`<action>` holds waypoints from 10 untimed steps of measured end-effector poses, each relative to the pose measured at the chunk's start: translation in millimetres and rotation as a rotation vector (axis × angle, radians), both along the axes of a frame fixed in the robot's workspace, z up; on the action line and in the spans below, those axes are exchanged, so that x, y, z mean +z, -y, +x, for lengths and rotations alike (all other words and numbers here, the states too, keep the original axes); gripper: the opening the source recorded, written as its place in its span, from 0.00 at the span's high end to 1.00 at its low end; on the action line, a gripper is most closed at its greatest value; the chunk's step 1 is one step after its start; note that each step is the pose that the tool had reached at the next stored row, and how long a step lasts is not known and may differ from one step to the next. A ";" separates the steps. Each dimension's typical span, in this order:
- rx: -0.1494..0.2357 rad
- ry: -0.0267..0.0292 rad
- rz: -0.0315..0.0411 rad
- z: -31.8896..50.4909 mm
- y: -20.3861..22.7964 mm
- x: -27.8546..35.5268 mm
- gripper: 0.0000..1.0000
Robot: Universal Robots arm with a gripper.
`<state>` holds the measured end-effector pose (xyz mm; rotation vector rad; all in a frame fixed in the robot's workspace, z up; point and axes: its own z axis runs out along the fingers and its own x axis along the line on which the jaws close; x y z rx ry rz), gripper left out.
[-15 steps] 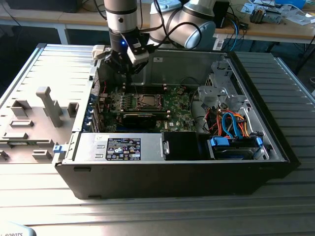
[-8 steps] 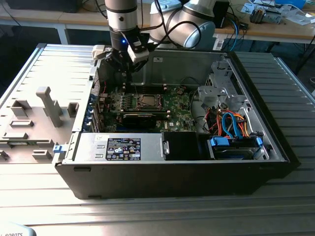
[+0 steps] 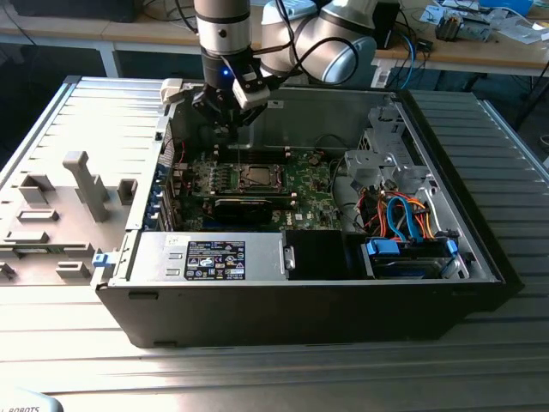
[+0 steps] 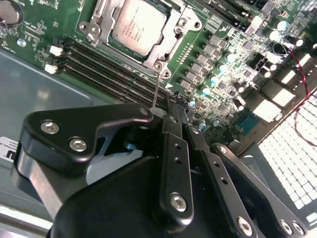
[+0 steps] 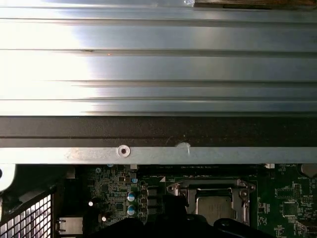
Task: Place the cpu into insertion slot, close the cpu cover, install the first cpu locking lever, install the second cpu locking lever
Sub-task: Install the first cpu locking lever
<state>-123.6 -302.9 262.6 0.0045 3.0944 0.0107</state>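
Observation:
The cpu [image 4: 138,25] lies flat in the insertion slot [image 3: 257,176] on the green motherboard [image 4: 44,25]. Around it the silvery cpu cover [image 4: 171,37] lies down over the chip's edges. A thin wire cpu locking lever [image 4: 155,87] stands up from the socket's corner. Its upper end reaches just beside my gripper's [image 4: 171,104] tips. The two black fingers are pressed together with nothing visible between them. In the exterior view the gripper [image 3: 230,130] hangs inside the case, just behind the socket. The socket [image 5: 213,203] also appears in the first wrist view.
The open black computer case [image 3: 480,257] surrounds the board. A drive cage [image 3: 386,167] with coloured cables [image 3: 403,215] fills the exterior view's right, and the power supply [image 3: 214,257] sits in front. Black memory slots [image 4: 99,69] run beside the socket. A grey fixture tray [image 3: 60,215] lies outside on the exterior view's left.

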 end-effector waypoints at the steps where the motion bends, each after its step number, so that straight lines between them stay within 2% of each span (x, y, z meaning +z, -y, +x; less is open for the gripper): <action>1: 0.000 -0.0002 -0.0001 0.5 0.0 0.0 0.89; 10: 0.000 -0.0004 0.0000 3.2 0.0 -0.2 0.89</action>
